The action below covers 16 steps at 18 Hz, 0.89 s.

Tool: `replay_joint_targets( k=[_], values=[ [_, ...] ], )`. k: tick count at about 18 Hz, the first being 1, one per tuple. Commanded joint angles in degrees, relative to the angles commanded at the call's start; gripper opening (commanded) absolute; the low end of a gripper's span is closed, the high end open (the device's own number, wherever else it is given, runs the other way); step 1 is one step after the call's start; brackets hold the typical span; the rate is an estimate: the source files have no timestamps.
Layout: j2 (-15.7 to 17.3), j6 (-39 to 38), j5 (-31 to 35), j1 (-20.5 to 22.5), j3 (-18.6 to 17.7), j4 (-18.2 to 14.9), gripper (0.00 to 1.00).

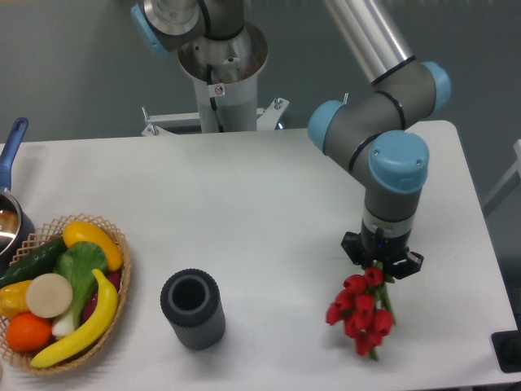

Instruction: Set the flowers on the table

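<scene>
Flowers lie near the table's front right corner, red heads toward the front edge, stems running up into the gripper. Gripper sits directly over the stem end; fingers hidden under the wrist, so cannot tell whether it grips or has let go. Judgement: placement nearly done (blooms look to rest on the surface); release and retreat remain. Vase, dark and ribbed, stands near front centre. Basket of fruit at front left edge; pot behind it. Grey wall beyond.
</scene>
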Motion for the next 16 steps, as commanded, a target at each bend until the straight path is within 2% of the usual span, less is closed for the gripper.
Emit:
replay_joint_targets(
  k=[2, 7, 13, 16],
  values=[
    [0.3, 0.0, 0.1, 0.0, -0.4, 0.1, 1.0],
    [0.6, 0.6, -0.1, 0.6, -1.2, 3.6, 1.0],
    [1.4, 8.1, -0.1, 2.5, -1.7, 3.8, 1.0],
    [1.5, 8.1, 0.0, 2.5, -1.9, 3.9, 1.0]
  ],
)
